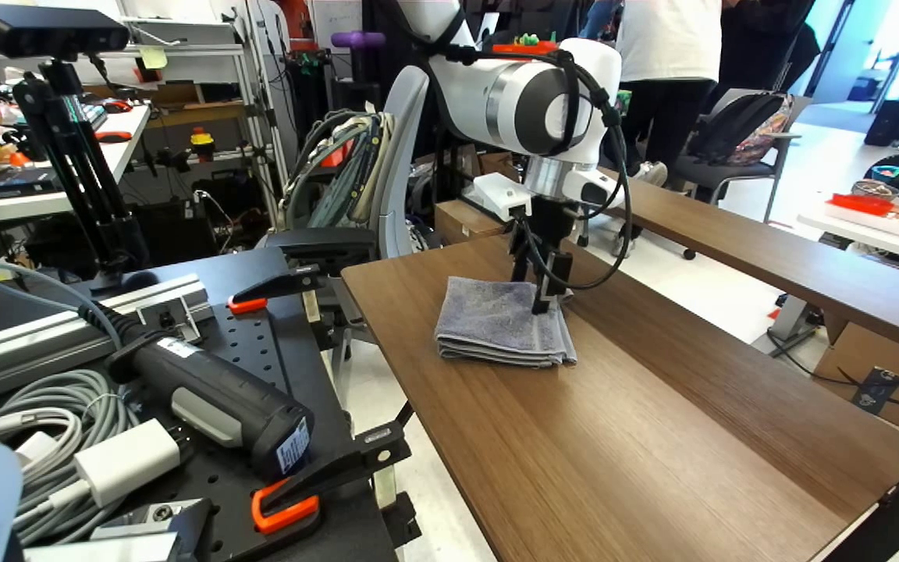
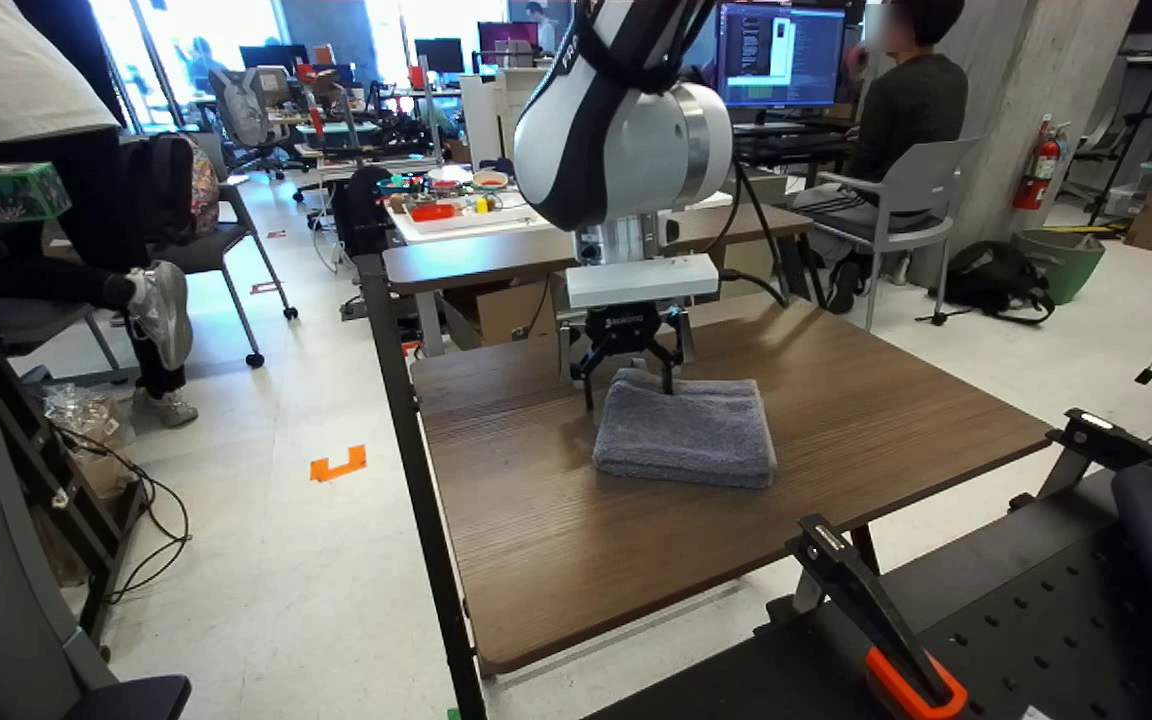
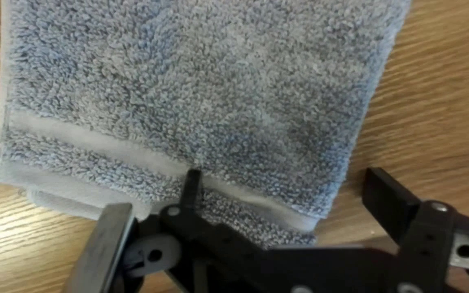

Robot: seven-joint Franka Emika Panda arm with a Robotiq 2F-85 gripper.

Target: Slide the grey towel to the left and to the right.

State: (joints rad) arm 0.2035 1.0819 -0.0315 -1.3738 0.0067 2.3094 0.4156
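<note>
End effector [image 2: 628, 396] stands spread, one finger over the grey towel [image 2: 686, 435] near its banded edge, the other just outside; contact uncertain. Folded towel should be light, soft, prone to shear; pinch the full stack at the corner between fingers. It lies on the surface [image 2: 866, 395], with bare room both sides in an exterior view, less toward the left edge.

The grey towel [image 3: 218, 81] is mottled and carries paler bands. The table [image 1: 613, 437] is brown with streaked wood grain. The gripper [image 2: 628, 397] is black and silver. The arm [image 2: 641, 150] is white and black.
</note>
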